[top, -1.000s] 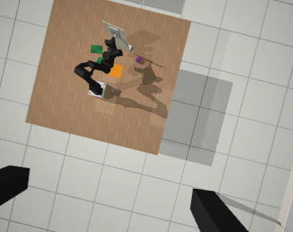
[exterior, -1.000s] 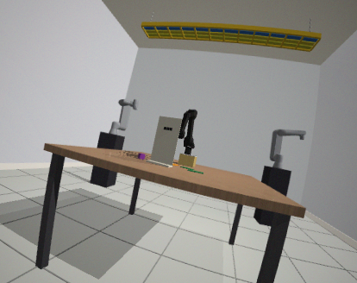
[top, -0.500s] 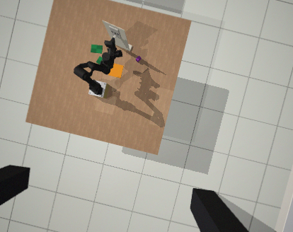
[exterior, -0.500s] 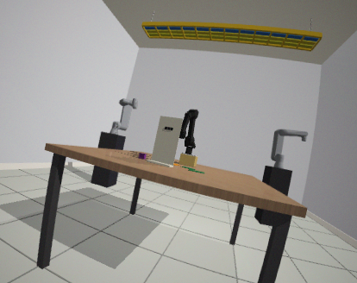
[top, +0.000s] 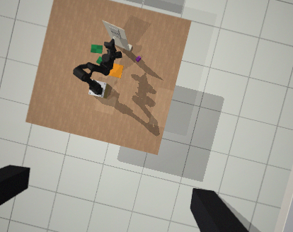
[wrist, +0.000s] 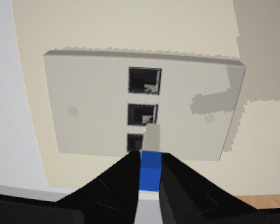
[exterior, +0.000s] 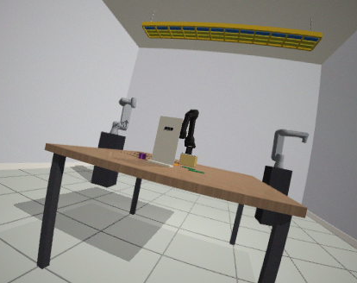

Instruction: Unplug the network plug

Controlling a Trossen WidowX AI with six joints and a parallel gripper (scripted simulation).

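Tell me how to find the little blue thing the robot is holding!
Find the tall cream upright panel on the brown wooden table. On its face sits a pale grey plate with dark square sockets stacked one above another. The small blue network plug is just below them, pinched in the black claw. It is the only blue piece there.

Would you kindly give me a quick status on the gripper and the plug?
Gripper shut on the blue plug. Plug at the faceplate, near the lowest socket; seated or free, cannot tell. Orange square on the table, partly under the arm.
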